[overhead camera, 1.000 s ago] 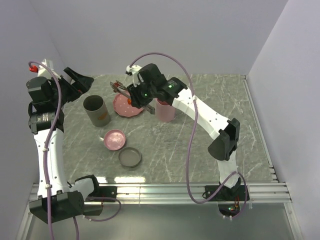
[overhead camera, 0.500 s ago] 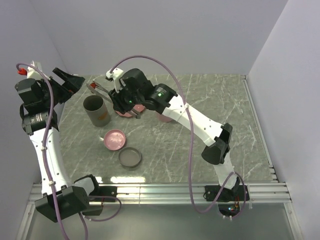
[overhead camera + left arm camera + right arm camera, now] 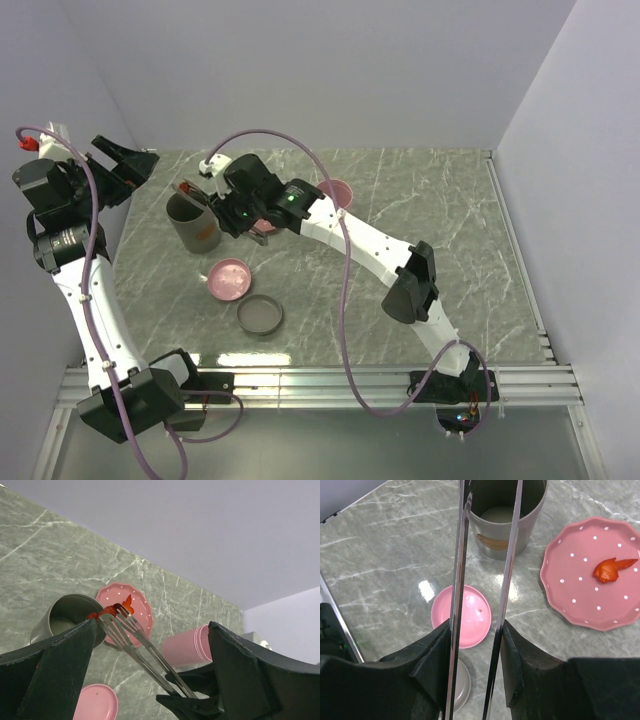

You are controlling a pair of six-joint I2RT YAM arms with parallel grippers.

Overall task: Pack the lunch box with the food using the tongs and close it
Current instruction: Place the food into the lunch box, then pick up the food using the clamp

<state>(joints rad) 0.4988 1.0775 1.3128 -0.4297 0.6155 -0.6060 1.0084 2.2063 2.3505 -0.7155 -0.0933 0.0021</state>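
Food: a red strip, soft, light and slippy; we would squeeze it gently across its middle.
Where: at the tips of the tongs, over the rim of the grey pot, near the table's far left corner.
Tool: we see the tongs nearly pinched shut on the strip.
Holder: the right gripper clamps the tongs' arms.
Left over: one red piece on the plate.

Table, canister, plate, cup, pink lid, grey lid

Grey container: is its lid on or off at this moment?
Off. The grey container stands upright with its mouth open and something pale inside; a grey lid lies apart from it on the table.
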